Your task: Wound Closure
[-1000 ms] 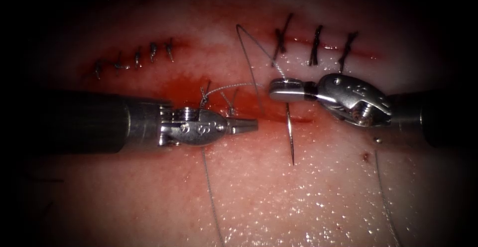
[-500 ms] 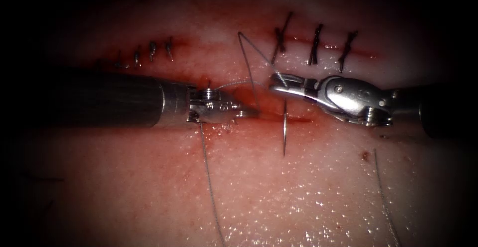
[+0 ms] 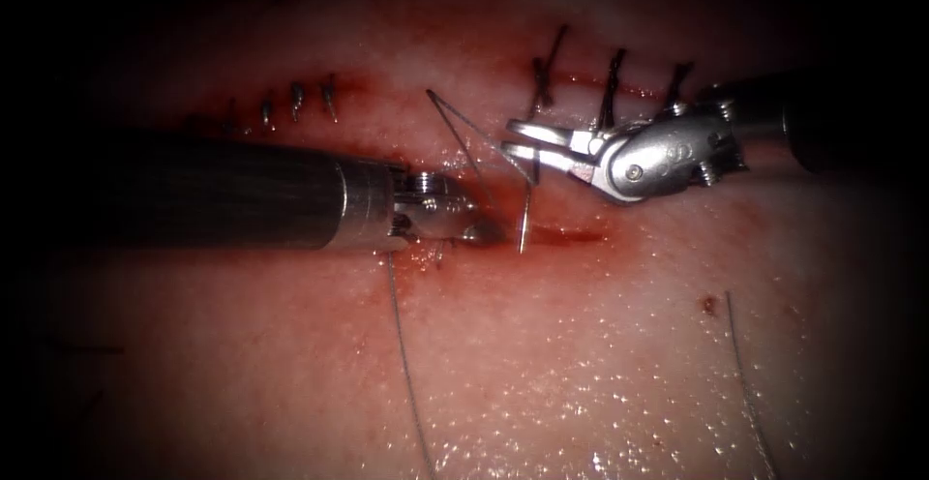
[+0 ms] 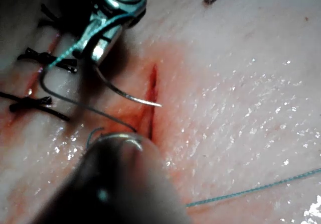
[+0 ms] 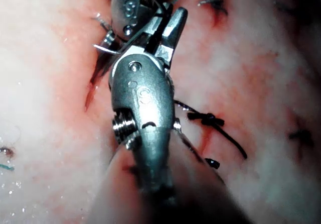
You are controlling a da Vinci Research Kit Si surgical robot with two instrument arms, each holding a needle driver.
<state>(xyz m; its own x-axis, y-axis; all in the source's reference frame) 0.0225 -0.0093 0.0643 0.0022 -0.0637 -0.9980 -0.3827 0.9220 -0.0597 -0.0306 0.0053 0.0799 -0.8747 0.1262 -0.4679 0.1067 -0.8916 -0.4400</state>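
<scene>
Over the cut [image 3: 566, 236], right tool [image 3: 518, 143] grips the needle [image 3: 525, 214] near its tail.
Left tool [image 3: 481, 233] jaws unclear; needle could twist, missing tissue [image 3: 581, 364].

The scene is being lit brightly at its centre, while the endoscope view's edges are being left dark.

Two tools work over one piece of tissue [image 3: 581, 364]: the left tool [image 3: 474, 231] and the right tool [image 3: 518, 143]. One curved needle [image 3: 524, 219] hangs below the right tool's tip. Three dark stitches [image 3: 610, 88] lie just above the right tool, and about four smaller ones [image 3: 295, 101] sit above the left tool's shaft.
</scene>
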